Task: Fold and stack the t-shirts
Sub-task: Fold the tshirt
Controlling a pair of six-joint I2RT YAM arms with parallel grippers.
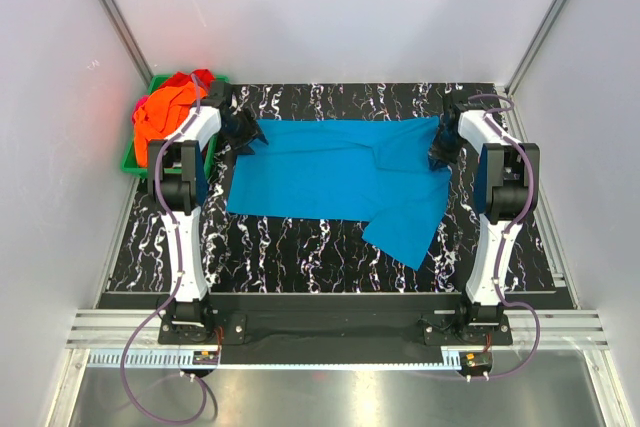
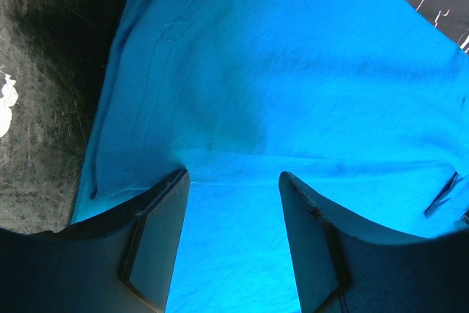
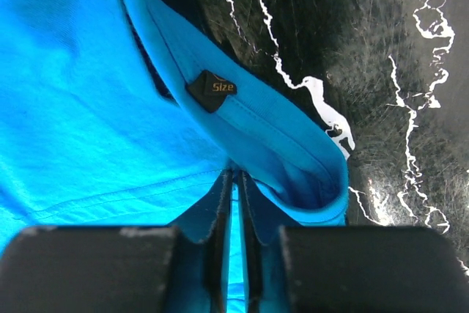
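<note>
A turquoise-blue t-shirt (image 1: 340, 172) lies spread across the black marbled table, folded partly over, with one flap hanging toward the front right. My left gripper (image 1: 243, 133) is open over the shirt's left edge; its fingers (image 2: 157, 232) stand apart with blue cloth (image 2: 278, 71) below them. My right gripper (image 1: 440, 152) is shut on the shirt at its collar; the jaws pinch the cloth (image 3: 73, 108) beside the neckband with its black size tag (image 3: 213, 88). Orange and red t-shirts (image 1: 172, 107) are heaped in the bin at the back left.
A green plastic bin (image 1: 138, 162) stands at the table's back left corner, beside the left arm. White walls close in on three sides. Bare marbled table (image 1: 300, 257) shows in front of the shirt and to the right (image 3: 396, 108).
</note>
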